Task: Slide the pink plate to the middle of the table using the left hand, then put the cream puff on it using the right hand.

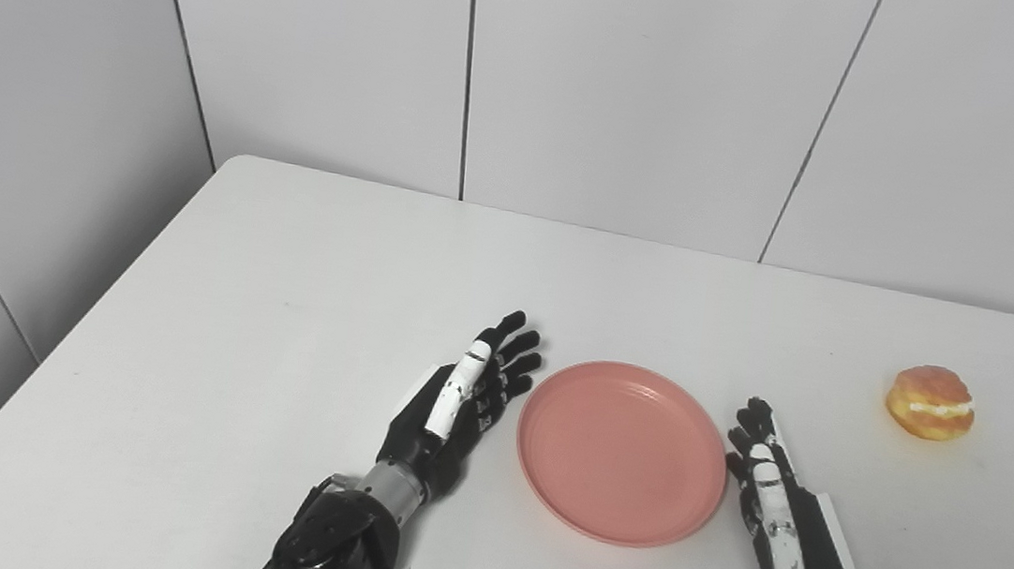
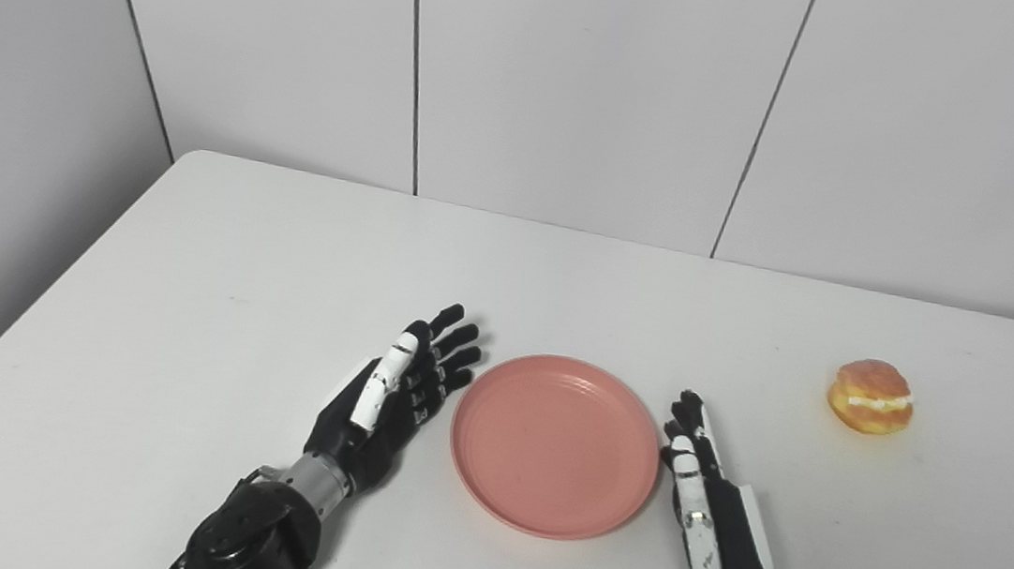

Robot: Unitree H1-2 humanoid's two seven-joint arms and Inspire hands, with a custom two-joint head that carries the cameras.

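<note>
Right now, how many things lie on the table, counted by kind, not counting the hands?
Plate: 1
Cream puff: 1
Total: 2

Bare table (image 1: pixel 848 358) lies between right robot hand (image 1: pixel 784 521) and cream puff (image 1: pixel 931 402)
</note>
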